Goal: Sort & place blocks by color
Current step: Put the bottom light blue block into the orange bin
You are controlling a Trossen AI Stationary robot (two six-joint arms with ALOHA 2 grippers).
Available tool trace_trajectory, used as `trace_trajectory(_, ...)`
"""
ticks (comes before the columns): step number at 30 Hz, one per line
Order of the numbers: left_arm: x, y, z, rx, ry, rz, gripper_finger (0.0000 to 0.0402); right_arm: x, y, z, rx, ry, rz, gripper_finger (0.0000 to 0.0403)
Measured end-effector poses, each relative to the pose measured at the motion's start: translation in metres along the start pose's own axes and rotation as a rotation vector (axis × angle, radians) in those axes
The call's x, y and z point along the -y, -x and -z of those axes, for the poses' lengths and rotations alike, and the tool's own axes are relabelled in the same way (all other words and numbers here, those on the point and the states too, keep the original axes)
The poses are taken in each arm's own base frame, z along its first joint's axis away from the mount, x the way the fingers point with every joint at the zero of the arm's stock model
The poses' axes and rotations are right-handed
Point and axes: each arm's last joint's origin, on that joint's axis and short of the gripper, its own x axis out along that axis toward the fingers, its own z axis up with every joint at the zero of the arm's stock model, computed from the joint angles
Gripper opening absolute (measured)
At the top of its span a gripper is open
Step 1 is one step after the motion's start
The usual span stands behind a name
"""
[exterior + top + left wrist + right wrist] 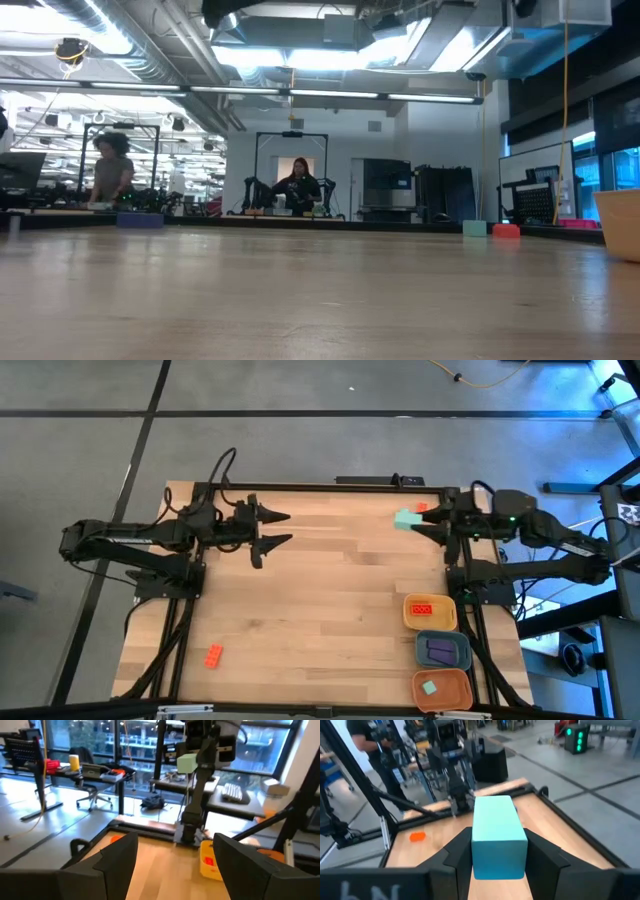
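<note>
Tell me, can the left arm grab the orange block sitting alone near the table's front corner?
Probably yes. The left gripper is open and empty, the orange block lies on its side of the table, and nothing stands between them.

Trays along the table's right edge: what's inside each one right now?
Yellow tray holds an orange-red block; blue-grey tray holds purple blocks; orange tray holds one teal block. Anything beneath those blocks is covered.

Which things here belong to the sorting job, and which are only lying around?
Job: teal block held in right hand; orange block on table; orange block; yellow tray, blue-grey tray, orange tray.
Not job: yellow cable on the floor.
</note>
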Motion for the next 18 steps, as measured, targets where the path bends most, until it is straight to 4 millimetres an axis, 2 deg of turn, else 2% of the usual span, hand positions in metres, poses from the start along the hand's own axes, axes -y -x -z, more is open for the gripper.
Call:
trace_trajectory(3, 0.002, 0.0, -0.001, 0.01, 0.016, 0.029, 0.0228, 0.0, 0.002, -0.001, 0.016, 0.0, -0.003, 0.0139)
trace_trajectory(5, 0.005, 0.001, 0.0, 0.009, 0.021, 0.047, 0.0191, 0.0, 0.002, -0.001, 0.013, 0.0, -0.002, 0.0139)
trace_trajectory(10, 0.011, 0.002, 0.002, -0.014, 0.052, 0.08, 0.0034, 0.0, 0.0, -0.001, 0.01, 0.0, -0.002, 0.0139)
trace_trajectory(11, 0.012, 0.002, 0.003, -0.019, 0.054, 0.076, 0.0018, 0.0, 0.0, -0.001, 0.009, 0.0, -0.002, 0.0139)
trace_trajectory(16, 0.013, 0.002, 0.003, -0.013, 0.065, 0.063, 0.0003, -0.001, -0.005, 0.0, -0.017, -0.037, -0.012, 0.0139)
trace_trajectory(18, 0.013, 0.002, 0.002, -0.013, 0.07, 0.062, 0.0002, -0.002, -0.01, 0.0, -0.085, -0.063, -0.046, 0.0139)
